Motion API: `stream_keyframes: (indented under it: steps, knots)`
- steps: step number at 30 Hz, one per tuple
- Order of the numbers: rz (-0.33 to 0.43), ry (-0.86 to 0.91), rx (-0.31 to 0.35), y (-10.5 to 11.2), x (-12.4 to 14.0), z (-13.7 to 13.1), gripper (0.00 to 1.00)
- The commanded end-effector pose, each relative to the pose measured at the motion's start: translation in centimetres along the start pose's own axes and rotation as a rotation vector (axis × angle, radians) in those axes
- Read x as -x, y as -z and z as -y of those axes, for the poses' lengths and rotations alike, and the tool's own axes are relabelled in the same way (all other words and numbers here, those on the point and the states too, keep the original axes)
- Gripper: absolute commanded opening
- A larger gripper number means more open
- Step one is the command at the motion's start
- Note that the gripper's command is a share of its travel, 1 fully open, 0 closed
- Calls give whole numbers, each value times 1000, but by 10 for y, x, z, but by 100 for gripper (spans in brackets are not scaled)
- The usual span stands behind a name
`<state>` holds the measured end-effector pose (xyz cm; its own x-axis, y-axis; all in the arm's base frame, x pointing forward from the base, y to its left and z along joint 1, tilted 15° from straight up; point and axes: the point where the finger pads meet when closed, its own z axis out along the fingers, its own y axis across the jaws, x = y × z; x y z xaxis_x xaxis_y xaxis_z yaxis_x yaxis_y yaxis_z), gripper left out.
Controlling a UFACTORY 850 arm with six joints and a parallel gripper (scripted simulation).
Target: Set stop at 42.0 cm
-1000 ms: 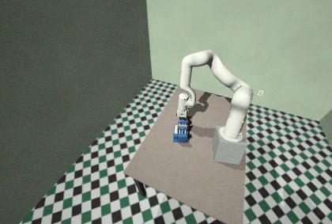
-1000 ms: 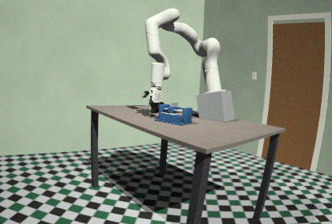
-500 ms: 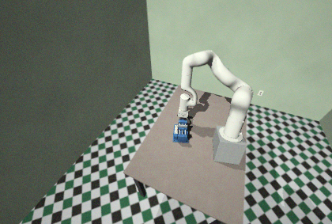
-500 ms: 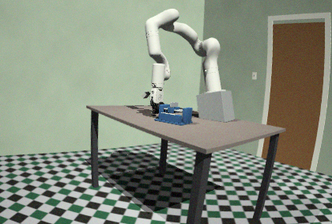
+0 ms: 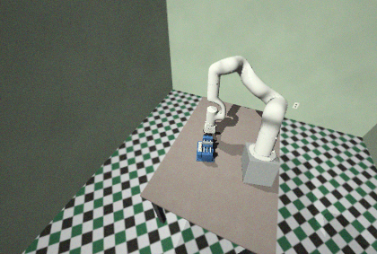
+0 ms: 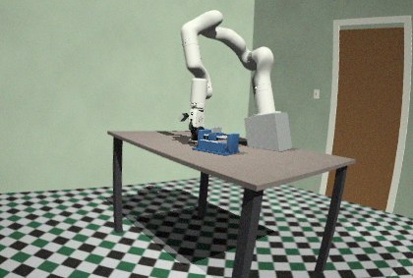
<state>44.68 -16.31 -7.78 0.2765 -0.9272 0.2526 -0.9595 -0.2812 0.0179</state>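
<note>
White arm [image 6: 198,48]. Blue stop device [image 6: 216,142]. Brown counter [image 6: 275,161]. Grey base block [image 6: 267,132]. Green, black, white checkered floor [image 6: 64,238]. Brown door [image 6: 369,115].

The bench [image 6: 275,166] stands on the floor [image 6: 59,233] near a room corner, with a door [image 6: 366,115] in the wall beyond its right end in the exterior view. On the bench, the arm's pedestal [image 6: 280,137] sits toward the back edge nearest the door wall. The stop fixture [image 6: 216,144] lies near the opposite long edge, well apart from the pedestal. The arm [image 6: 216,31] arches from the pedestal over the bench, and its claw [image 6: 195,134] comes straight down onto the fixture's far end, closed on the handwheel there, too small to make out.
</note>
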Motion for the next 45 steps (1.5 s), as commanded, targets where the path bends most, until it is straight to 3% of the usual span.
stream_keyframes:
  steps: [1,21,45]
  knots:
    - [-1,0,-2,6,0,-7,6]
    - [-1,0,-2,28,0,-13,6]
    - [-1,0,-2,36,0,-10,6]
